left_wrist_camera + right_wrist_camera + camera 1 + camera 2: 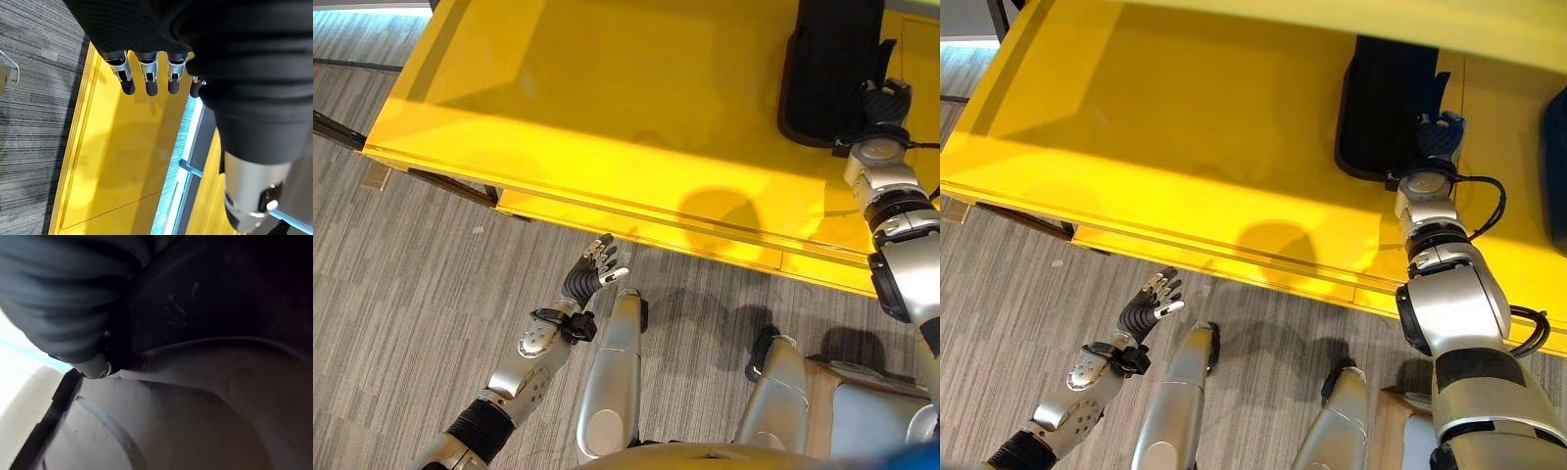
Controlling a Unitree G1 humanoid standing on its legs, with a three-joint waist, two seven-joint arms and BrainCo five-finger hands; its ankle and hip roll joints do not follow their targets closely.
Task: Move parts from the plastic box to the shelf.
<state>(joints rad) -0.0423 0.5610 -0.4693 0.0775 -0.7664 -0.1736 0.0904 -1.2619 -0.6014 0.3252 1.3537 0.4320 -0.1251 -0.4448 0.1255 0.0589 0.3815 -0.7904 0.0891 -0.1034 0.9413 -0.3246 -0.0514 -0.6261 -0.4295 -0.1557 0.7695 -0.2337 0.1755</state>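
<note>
A black moulded plastic part point(827, 59) lies on the yellow shelf point(587, 98) at its far right. My right hand point(1435, 132) rests at the right edge of that part point(1381, 98); the right wrist view looks from very close onto the part's dark surface point(205, 298). Over the grey carpet, just in front of the shelf's front edge, my left hand point(592, 269) hangs open and holds nothing. Its fingers point(146, 73) point toward the yellow board point(127, 156).
A grey carpet floor point(421, 284) lies before the shelf. Dark frame bars point(337, 130) stick out under the shelf's left end. A second yellow board point(1381, 24) runs above the shelf. Another dark object point(1557, 176) sits at the shelf's far right edge.
</note>
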